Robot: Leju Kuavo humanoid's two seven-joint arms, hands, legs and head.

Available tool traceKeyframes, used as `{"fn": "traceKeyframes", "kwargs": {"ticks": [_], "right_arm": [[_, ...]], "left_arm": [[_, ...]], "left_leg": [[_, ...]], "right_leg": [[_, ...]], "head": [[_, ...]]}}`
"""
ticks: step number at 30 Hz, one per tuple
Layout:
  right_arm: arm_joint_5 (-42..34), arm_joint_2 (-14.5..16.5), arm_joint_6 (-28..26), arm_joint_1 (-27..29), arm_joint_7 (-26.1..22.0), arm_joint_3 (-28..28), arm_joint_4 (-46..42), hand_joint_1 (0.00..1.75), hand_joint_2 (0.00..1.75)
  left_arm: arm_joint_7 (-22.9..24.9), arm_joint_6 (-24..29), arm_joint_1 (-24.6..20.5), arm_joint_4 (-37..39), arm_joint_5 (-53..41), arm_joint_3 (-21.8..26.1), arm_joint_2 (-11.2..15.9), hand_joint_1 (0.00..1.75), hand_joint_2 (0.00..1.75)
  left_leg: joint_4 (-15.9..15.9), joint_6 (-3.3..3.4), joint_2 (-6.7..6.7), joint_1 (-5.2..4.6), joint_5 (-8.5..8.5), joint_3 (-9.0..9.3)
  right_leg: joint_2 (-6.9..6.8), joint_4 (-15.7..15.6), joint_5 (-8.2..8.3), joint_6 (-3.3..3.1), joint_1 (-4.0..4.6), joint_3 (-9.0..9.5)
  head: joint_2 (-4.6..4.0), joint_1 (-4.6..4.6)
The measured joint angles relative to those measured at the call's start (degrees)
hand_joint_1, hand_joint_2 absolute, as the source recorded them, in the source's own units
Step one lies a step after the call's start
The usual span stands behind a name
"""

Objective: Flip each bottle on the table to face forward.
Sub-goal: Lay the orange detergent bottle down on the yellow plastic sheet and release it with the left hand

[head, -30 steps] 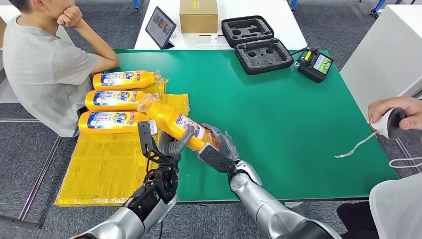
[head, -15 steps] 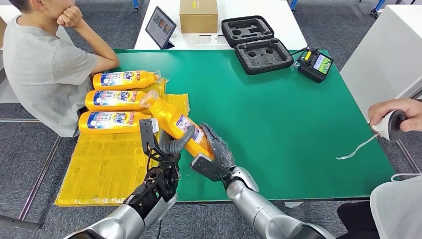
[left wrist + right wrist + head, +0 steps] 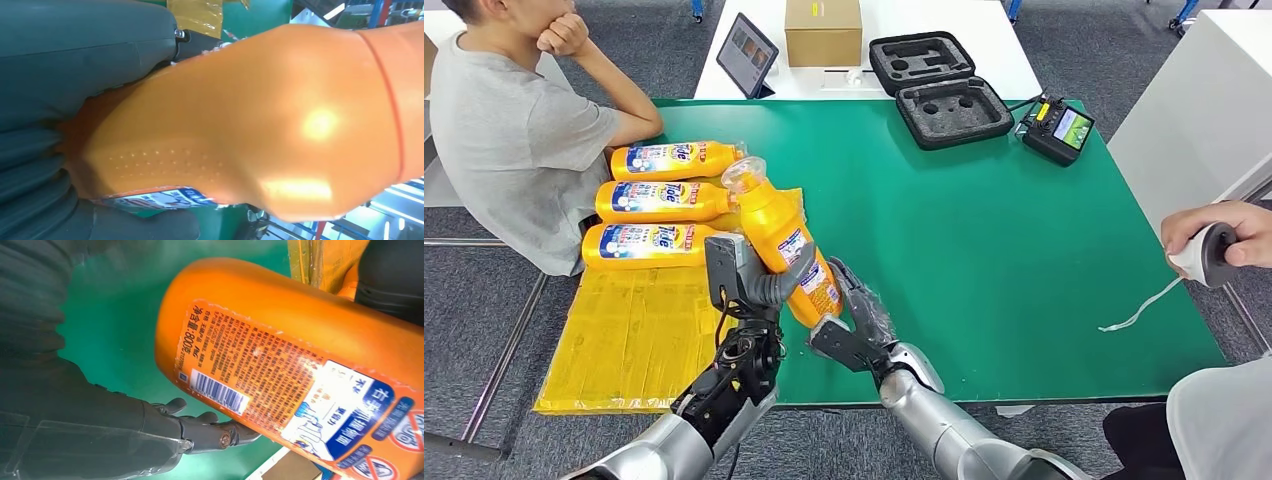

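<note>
An orange Tide bottle stands tilted above the green table, cap up and away from me. My left hand grips its lower body; the left wrist view shows the bottle's plain orange side against my grey hand. My right hand sits beside the bottle's base with fingers apart. In the right wrist view the back label faces that camera and the fingertips reach just under the base. Three more bottles lie side by side at the left with their front labels up.
A yellow sheet covers the table's left part under the lying bottles. A seated person leans on the left edge. A black foam case and a controller are at the back. Another person's hand holds a device at the right.
The held bottle has swung from a low slant to nearly upright, its cap rising and moving away from me. My right hand has come off its lower end and drawn back slightly.
</note>
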Motion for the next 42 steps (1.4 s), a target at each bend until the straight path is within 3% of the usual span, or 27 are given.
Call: {"fn": "traceKeyframes", "kwargs": {"ticks": [4,10,13,21,26,32,42], "right_arm": [[-0.3,0.0,0.1,0.1,0.0,0.0,0.0,0.0,1.75],[-2.0,-0.2,0.5,0.3,0.0,0.0,0.0,0.0,1.75],[-3.2,-0.3,0.5,0.5,0.0,0.0,0.0,0.0,1.75],[-6.4,-0.7,1.1,1.6,0.0,0.6,-0.4,0.0,1.75],[-8.1,-1.0,1.4,1.7,0.0,0.7,-0.8,0.0,1.75],[-8.5,-1.5,1.6,1.8,0.0,0.8,-1.2,0.0,1.75],[-8.5,-1.7,1.7,1.9,0.0,0.9,-1.6,0.0,1.75]], "left_arm": [[0.0,-1.0,0.5,-1.2,0.6,0.2,0.2,1.75,1.75],[2.7,-6.5,2.3,-5.7,5.6,1.3,1.0,1.75,1.75],[1.3,-2.0,3.4,-9.5,0.6,1.7,1.6,1.75,1.75],[-0.1,13.9,7.2,-22.9,-28.9,4.5,2.8,1.75,1.75],[-0.1,11.3,8.1,-25.0,-25.5,5.6,3.5,1.75,1.75],[-0.1,15.9,10.5,-28.7,-40.2,7.2,3.5,1.75,1.75],[-0.1,16.2,11.4,-31.1,-41.1,8.4,3.4,1.75,1.75]], "left_leg": [[0.0,0.0,0.0,0.0,0.0,0.0],[0.0,0.0,0.01,0.0,0.0,0.0],[0.0,0.0,0.01,0.0,0.0,-0.01],[0.0,0.0,0.01,0.0,0.0,-0.02],[0.0,0.0,-0.01,0.0,0.01,-0.01],[0.0,0.0,-0.01,0.0,0.01,-0.02],[0.0,0.01,-0.01,0.0,0.01,-0.02]], "right_leg": [[0.0,0.0,0.0,0.0,0.0,0.0],[0.0,0.0,0.0,0.0,0.0,0.0],[0.0,0.0,0.0,0.0,0.01,-0.01],[0.0,0.0,-0.01,-0.01,0.0,-0.02],[-0.03,0.0,0.0,-0.01,0.0,-0.01],[-0.02,0.0,0.0,0.0,-0.01,-0.02],[-0.02,0.0,0.0,-0.01,0.0,-0.03]], "head": [[0.0,-0.01],[0.0,-0.01],[0.0,-0.01],[0.0,-0.01],[0.0,0.0],[0.0,0.01],[0.0,0.01]]}}
